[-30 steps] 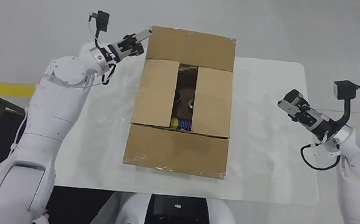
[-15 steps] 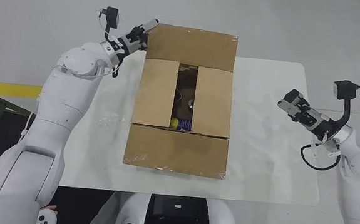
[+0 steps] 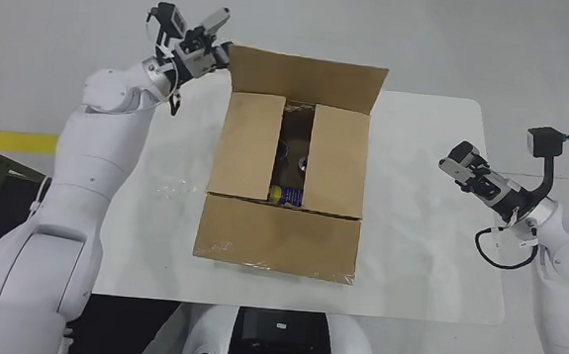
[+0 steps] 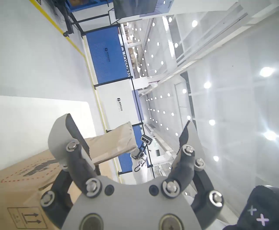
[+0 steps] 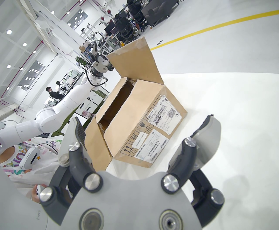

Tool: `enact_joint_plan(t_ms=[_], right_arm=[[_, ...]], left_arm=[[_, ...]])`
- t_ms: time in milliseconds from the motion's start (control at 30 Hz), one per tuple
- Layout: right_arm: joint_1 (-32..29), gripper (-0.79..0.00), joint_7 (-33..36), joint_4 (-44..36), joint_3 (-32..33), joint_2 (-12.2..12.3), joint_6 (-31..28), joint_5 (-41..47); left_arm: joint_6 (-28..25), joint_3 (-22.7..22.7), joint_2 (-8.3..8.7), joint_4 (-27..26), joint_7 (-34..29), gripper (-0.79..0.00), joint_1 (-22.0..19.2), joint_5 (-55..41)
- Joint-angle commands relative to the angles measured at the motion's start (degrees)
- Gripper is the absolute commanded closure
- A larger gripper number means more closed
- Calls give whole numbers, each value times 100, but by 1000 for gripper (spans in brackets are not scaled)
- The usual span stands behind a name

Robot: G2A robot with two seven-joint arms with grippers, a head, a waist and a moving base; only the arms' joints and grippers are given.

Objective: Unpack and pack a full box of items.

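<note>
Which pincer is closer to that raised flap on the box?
Left. The left pincer is at a corner of the flap; the right pincer hangs well off beside the box.

Closed flaps (image 3: pixel 337 161) hide most of the cardboard box (image 3: pixel 278 238) interior. Centre gap shows items (image 3: pixel 291 184), too small to identify.

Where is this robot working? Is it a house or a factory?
Probably a big factory-style robot lab, not a house. There is a yellow line painted on the floor, blue partition panels, many ceiling lights high up, and desks with office chairs.
</note>
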Motion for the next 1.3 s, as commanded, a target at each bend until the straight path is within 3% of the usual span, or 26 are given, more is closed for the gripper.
enact_joint_plan(t_ms=[0,233,800,1267], right_arm=[[0,-785,0,0,0,0,0,0],[0,-785,0,0,0,0,0,0],[0,-785,0,0,0,0,0,0],[0,-785,0,0,0,0,0,0]], left_arm=[[50,-98,19,-78,-279,-785,64,-229],[309,-385,118,-343,-1058,-785,371,-645],[737,-717,376,-970,-1862,-785,1038,-241],[710,-699,469,-1313,-1562,-785,1286,347]])
